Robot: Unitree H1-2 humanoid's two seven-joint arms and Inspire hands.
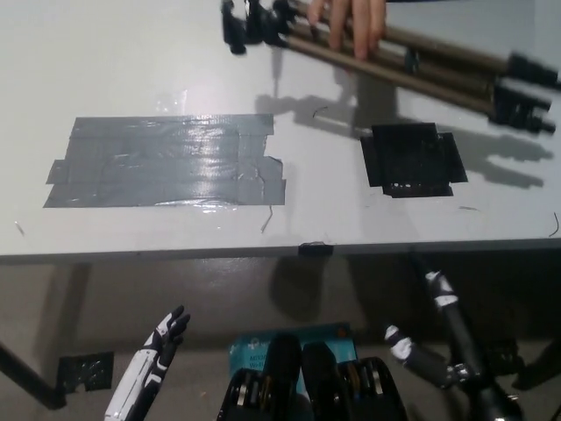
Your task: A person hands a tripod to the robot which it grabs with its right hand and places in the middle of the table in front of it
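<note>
Below the table (175,237) edge, white left hand (166,331) low and empty with fingers spread, black right hand (429,324) also empty, fingers apart. On the table, grey tape patch (166,162) and black tape patch (412,158). At the table's far edge, tripod (412,53) folded, lying tilted above the black patch, held by a person's hand (355,22).

Left hand (166,333): white shell, black fingers. Right hand (434,329): slim black fingers, white patches, dark metal links at wrist.
</note>
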